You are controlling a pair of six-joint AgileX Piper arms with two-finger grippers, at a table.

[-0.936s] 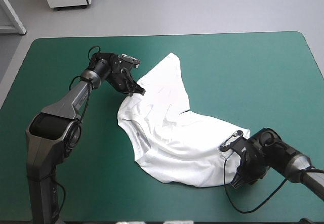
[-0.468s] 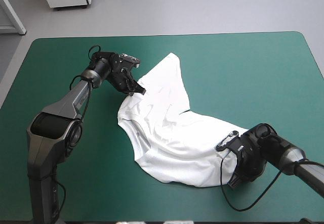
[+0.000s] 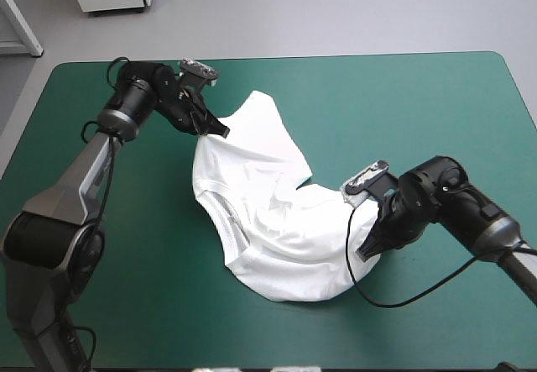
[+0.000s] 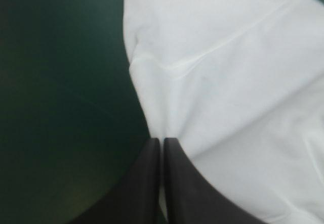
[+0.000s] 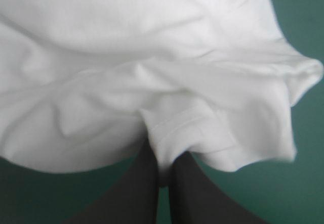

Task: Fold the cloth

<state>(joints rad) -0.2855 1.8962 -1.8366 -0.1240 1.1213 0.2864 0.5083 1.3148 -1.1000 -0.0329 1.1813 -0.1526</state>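
Nearest the robot, the right gripper is pinching the near right edge of the T-shirt, its black fingers all but closed with a hemmed fold of white cloth caught between them. The T-shirt is lying crumpled on the teal-green cover around the table's middle, bending from that held edge across to a far corner. There the left gripper is gripping the cloth, its fingers nearly meeting on a thin wedge of fabric. The risk, judging from here, is sitting at both pinches. Each is taking only a small bite close to the edge, so if the arms are going to pull apart to spread the cloth, either hem may be slipping free and dropping back into the heap. The right gripper is also apparently holding a bunched, doubled layer rather than a single edge, which may be leaving a twist once the cloth is stretched. The high view is showing the whole outline, the wrinkled middle and the two grips well apart, which neither wrist view is giving. The right wrist view is showing the stitched hem curled between the fingers, and the left wrist view is showing the crease running out from the pinch. Both details are too small to make out from above.
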